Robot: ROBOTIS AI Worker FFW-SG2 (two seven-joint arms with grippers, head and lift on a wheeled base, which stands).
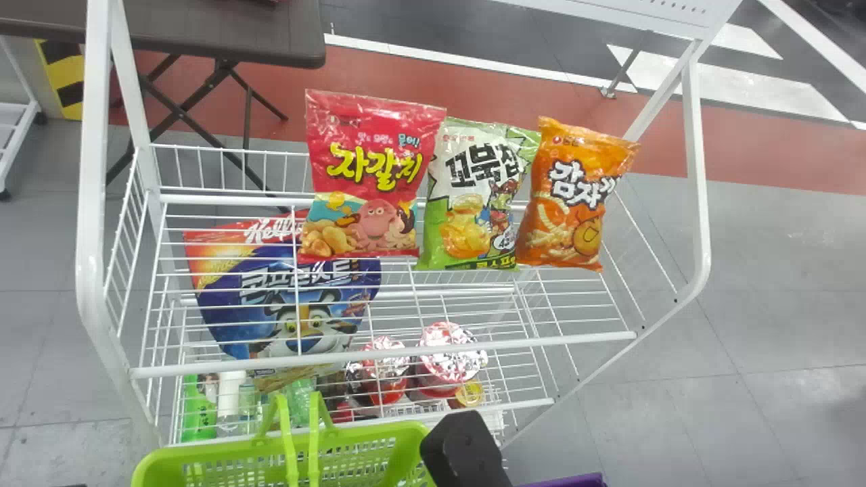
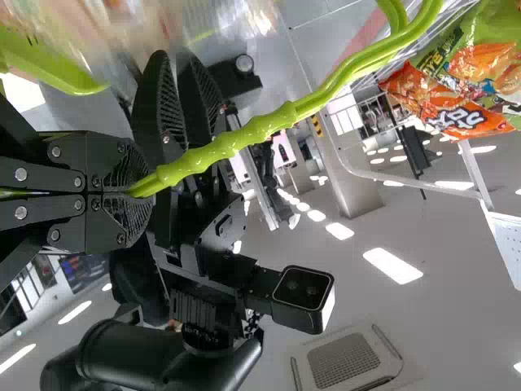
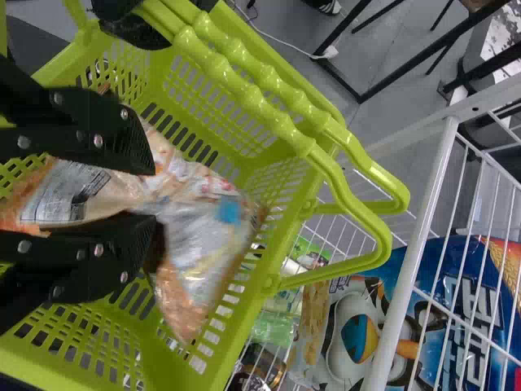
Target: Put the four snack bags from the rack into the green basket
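Three snack bags line the top shelf of a white wire rack (image 1: 379, 352): a red bag (image 1: 372, 176) at left, a green-and-white bag (image 1: 477, 196) in the middle and an orange bag (image 1: 575, 196) at right, while a fourth bag is over in the green basket (image 1: 352, 443) in front. The robot's right gripper (image 1: 467, 446) is at the basket; in its wrist view its two black fingers (image 3: 122, 142) are closed around the crumpled fourth bag (image 3: 203, 236), pinched at its narrowed middle above the slotted floor. The left gripper (image 2: 134, 194) is clamped shut on the basket's paired handles (image 2: 236, 142). Below the top shelf, a blue cereal bag (image 1: 284, 291) leans at left, near two foil-lidded cups (image 1: 450, 355) and a green bottle (image 1: 197, 409).
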